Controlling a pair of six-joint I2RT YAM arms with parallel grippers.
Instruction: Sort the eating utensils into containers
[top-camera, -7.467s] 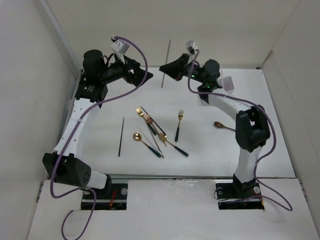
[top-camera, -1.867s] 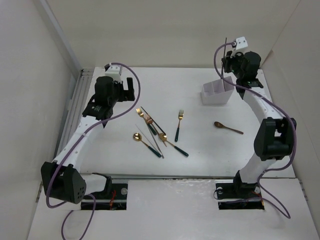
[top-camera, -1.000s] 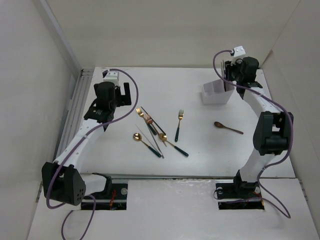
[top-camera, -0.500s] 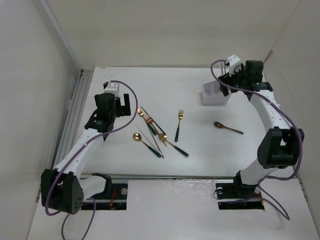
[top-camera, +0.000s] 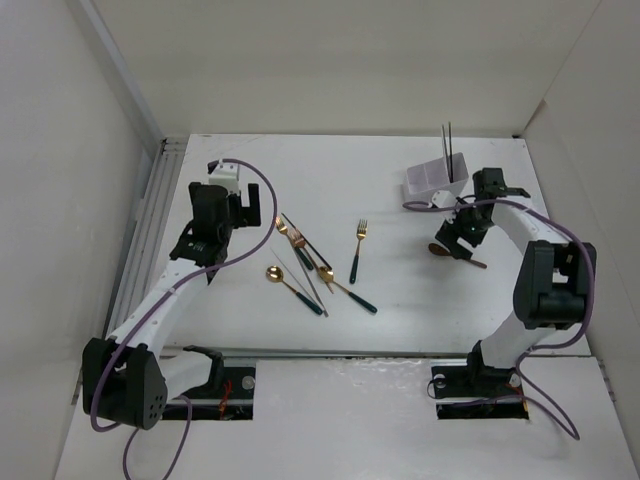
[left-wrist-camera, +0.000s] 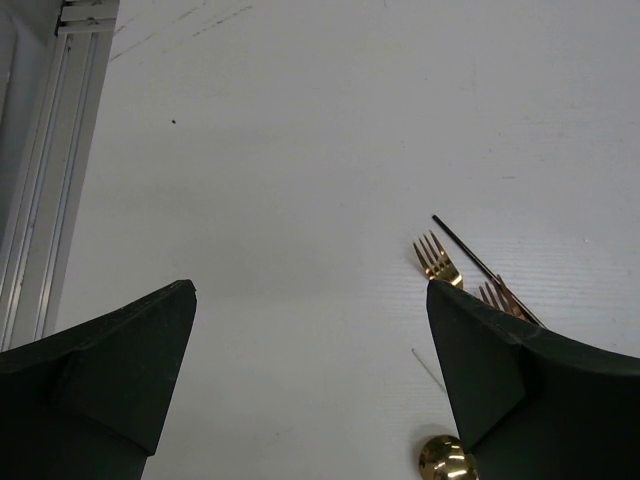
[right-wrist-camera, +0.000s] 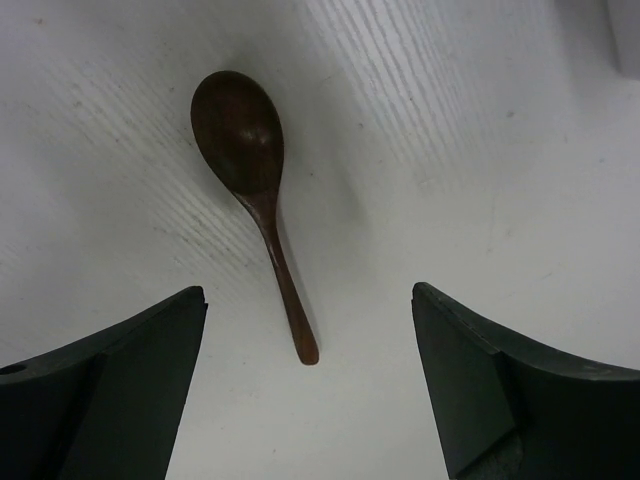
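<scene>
The left claw (left-wrist-camera: 310, 290) stands spread wide and empty above the counter (top-camera: 330, 170), left of the pile. Mid-counter lie crossed gold-headed forks (top-camera: 283, 228), two gold spoons (top-camera: 273, 272) with dark handles and a thin chopstick (top-camera: 300, 235). A single fork (top-camera: 359, 245) lies apart to their right. Toward the far right, the white bin (top-camera: 425, 192) holds two dark chopsticks (top-camera: 448, 150) upright. Just in front of it, the right claw (right-wrist-camera: 308, 292) is released, its fingers apart on either side of a brown spoon (right-wrist-camera: 240, 130) lying flat.
</scene>
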